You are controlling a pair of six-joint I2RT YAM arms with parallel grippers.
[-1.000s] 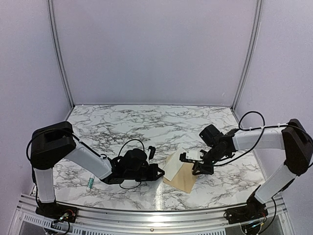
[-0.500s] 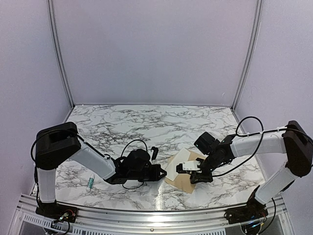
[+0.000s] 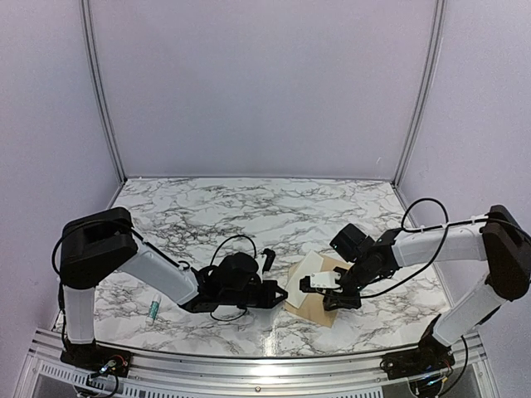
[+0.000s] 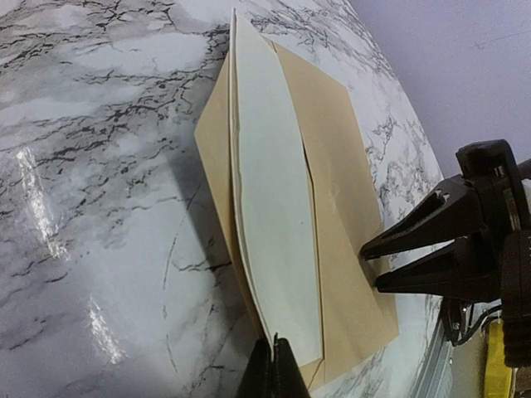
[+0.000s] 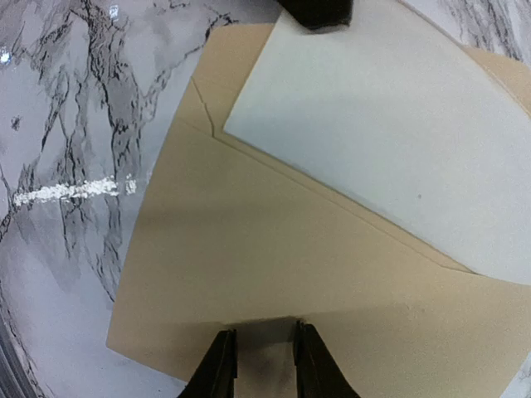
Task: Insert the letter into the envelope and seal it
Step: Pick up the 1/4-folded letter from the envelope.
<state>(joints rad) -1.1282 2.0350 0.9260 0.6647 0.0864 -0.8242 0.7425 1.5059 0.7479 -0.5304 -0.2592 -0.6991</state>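
Plain tan-brown kraft paper envelope (image 3: 322, 305) lies at 5 o'clock from the marble table's (image 3: 207, 215) centre, with the cream-white paper letter (image 4: 274, 207) partly inside. Left gripper (image 4: 274, 371) is closed, perhaps nipping the letter's edge. Right gripper (image 5: 261, 363) is slightly open, tips on the envelope.

From overhead I see the envelope (image 3: 312, 308) lying flat on the marble surface (image 3: 249, 215), near the front and a little right of centre. The letter (image 3: 305, 269) lies across its upper left part, showing plain white. My left claw (image 3: 280, 294) reaches in low from the left to the envelope's left corner, and my right claw (image 3: 319, 292) sits over its right half. A small green-ended tube (image 3: 153, 312) lies well off to the left, beside the left arm
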